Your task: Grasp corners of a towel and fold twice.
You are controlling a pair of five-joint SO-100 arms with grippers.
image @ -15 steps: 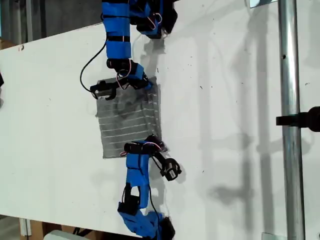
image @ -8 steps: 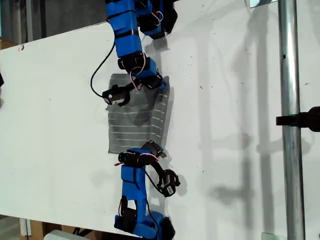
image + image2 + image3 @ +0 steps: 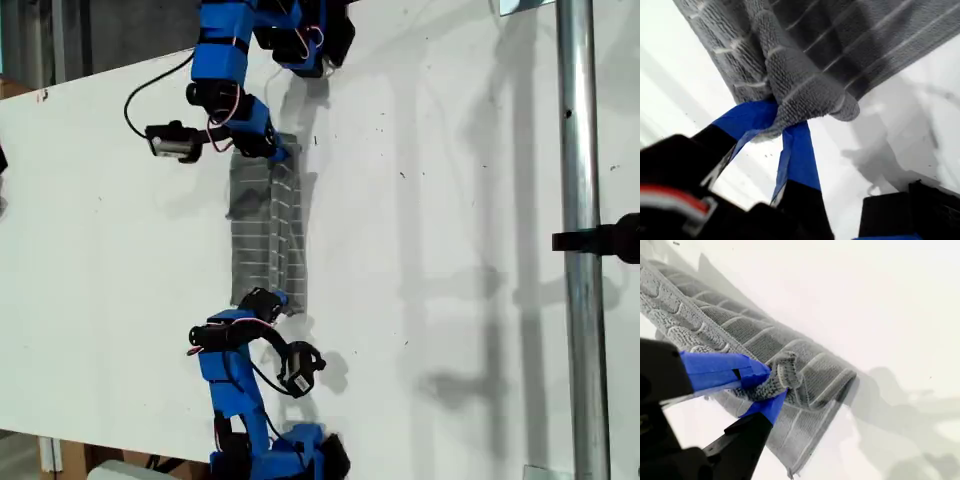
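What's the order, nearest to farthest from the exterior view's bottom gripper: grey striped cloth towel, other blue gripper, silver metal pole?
1. Grey striped cloth towel, clamped in the bottom gripper.
2. Other blue gripper, at the exterior view's top.
3. Silver metal pole, along the exterior view's right.

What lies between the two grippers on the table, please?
The towel alone: in the exterior view it stretches from one gripper to the other. My first gripper and my second gripper each pinch a part of it.
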